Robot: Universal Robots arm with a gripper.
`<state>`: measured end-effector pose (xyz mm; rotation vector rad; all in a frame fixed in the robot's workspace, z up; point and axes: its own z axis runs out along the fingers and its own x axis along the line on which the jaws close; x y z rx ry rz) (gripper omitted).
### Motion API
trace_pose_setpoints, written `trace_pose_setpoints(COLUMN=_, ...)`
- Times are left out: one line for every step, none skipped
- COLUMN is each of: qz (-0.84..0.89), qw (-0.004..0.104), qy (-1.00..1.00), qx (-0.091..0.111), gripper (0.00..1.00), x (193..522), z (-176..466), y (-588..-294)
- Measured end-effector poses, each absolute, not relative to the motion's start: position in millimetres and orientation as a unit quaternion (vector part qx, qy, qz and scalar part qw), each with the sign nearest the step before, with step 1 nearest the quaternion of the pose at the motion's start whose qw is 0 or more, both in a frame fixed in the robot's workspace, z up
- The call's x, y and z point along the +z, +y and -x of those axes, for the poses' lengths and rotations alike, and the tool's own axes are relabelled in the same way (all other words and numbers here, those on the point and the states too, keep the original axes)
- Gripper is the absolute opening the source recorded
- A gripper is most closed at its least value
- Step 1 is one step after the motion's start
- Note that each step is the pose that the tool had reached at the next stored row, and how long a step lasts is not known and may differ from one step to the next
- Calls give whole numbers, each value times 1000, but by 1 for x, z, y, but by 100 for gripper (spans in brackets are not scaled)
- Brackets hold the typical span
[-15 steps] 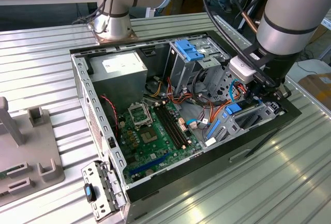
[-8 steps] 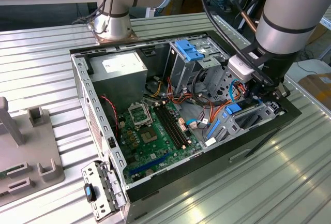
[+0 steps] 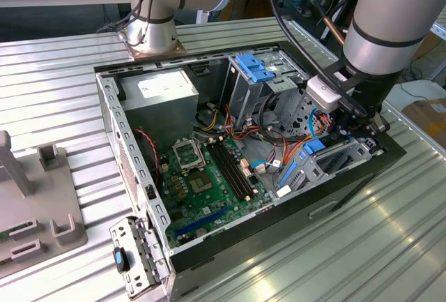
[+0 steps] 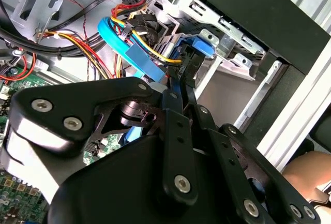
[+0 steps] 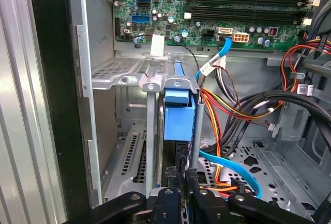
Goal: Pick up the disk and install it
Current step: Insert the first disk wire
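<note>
Exterior view: an open black desktop computer case point(image 3: 106, 114) lies on a slatted metal table point(image 3: 56, 72), its green motherboard point(image 3: 209, 183) facing up. At the exterior view's right, the arm's black gripper point(image 3: 334, 133) reaches down into the case, over a silver metal drive cage point(image 3: 352, 157). The dark-grey disk in its bright blue plastic carrier point(image 3: 313, 146) sits just under the gripper, at the cage. A wider ribbed blue plastic flap point(image 3: 254, 72) stands toward the upper middle of the frame.

Second wrist view: the gripper point(image 4: 180, 81) has its fingers drawn narrow, meeting the disk point(image 4: 199, 48) at its dark end; red, yellow and orange wires point(image 4: 129, 22) run just beside it.

First wrist view: the gripper point(image 5: 181, 175) pinches the disk point(image 5: 180, 118) by its end. The disk stands on edge inside a slot of the drive cage point(image 5: 129, 79), between the cage's metal rails, with the motherboard point(image 5: 232, 6) beyond it.
</note>
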<state>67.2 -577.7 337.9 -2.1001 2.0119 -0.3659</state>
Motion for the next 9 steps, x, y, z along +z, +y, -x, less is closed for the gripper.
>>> trace_pose_setpoints(qz=713, qw=105, qy=683, qx=-124, gripper=16, x=338, z=-67, y=-578)
trace_pose_setpoints(qz=713, qw=105, qy=683, qx=-124, gripper=16, x=338, z=-67, y=-578)
trace_pose_setpoints(qz=713, qw=105, qy=683, qx=-124, gripper=16, x=338, z=-67, y=-578)
trace_pose_setpoints(qz=713, qw=105, qy=683, qx=-124, gripper=16, x=338, z=-67, y=-578)
trace_pose_setpoints(qz=713, qw=105, qy=683, qx=-124, gripper=16, x=338, z=-67, y=-578)
trace_pose_setpoints(qz=712, qw=105, qy=683, qx=-124, gripper=16, x=338, z=-67, y=-578)
trace_pose_setpoints(qz=712, qw=105, qy=683, qx=-124, gripper=16, x=338, z=-67, y=-578)
trace_pose_setpoints(qz=712, qw=105, qy=683, qx=-124, gripper=16, x=338, z=-67, y=-578)
trace_pose_setpoints(qz=712, qw=105, qy=683, qx=-124, gripper=16, x=338, z=-67, y=-578)
